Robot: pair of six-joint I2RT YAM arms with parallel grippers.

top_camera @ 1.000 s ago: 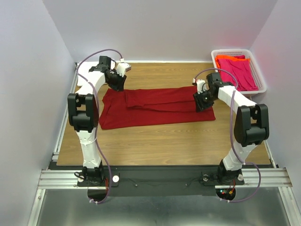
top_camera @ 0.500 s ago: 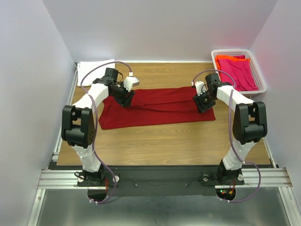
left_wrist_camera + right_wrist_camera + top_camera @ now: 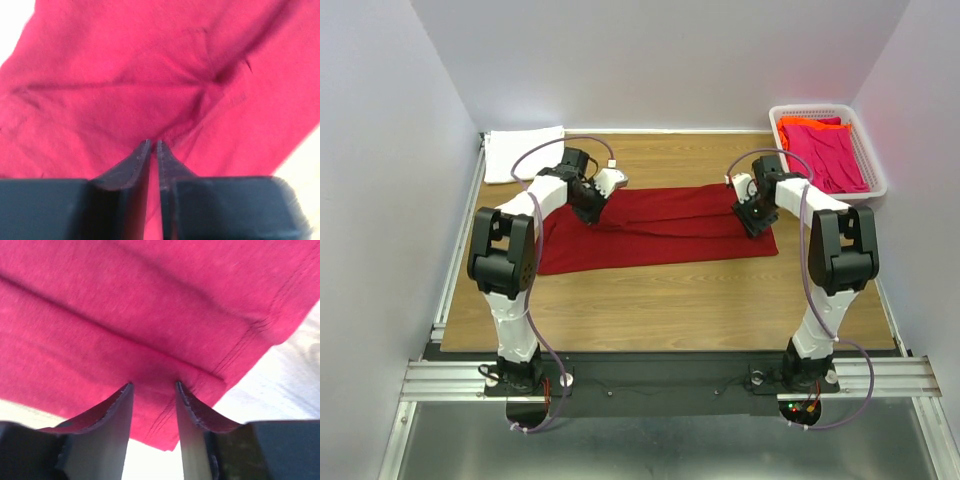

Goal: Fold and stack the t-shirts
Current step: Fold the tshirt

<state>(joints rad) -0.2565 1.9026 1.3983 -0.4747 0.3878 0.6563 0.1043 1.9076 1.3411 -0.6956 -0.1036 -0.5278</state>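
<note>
Scanning all three views: no lettering, label, brand, number or sign can be read anywhere. Up close in both wrist views, the red shirt shows only plain cloth and stitching, with no print or tag to read.
</note>
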